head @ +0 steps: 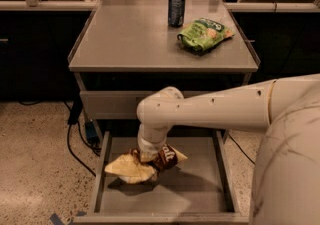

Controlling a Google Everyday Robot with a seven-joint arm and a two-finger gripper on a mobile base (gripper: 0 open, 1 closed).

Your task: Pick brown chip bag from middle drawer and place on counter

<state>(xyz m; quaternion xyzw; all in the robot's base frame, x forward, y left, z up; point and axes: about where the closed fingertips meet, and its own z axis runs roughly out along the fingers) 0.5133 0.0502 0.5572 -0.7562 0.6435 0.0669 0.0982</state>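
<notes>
The middle drawer (192,191) stands pulled open at the bottom of the cabinet. My gripper (146,156) reaches down into its left part from my white arm (215,111). It is shut on the brown chip bag (131,169), a crinkled tan and dark-brown bag. The bag hangs tilted a little above the drawer floor and casts a shadow under it. The bag is inside the drawer's left wall. The grey counter (130,36) lies above and behind.
A green chip bag (202,34) and a dark soda can (176,9) stand on the counter's back right. A closed drawer front (107,104) sits above the open one. Cables (75,136) hang at the cabinet's left. My body (290,169) fills the right.
</notes>
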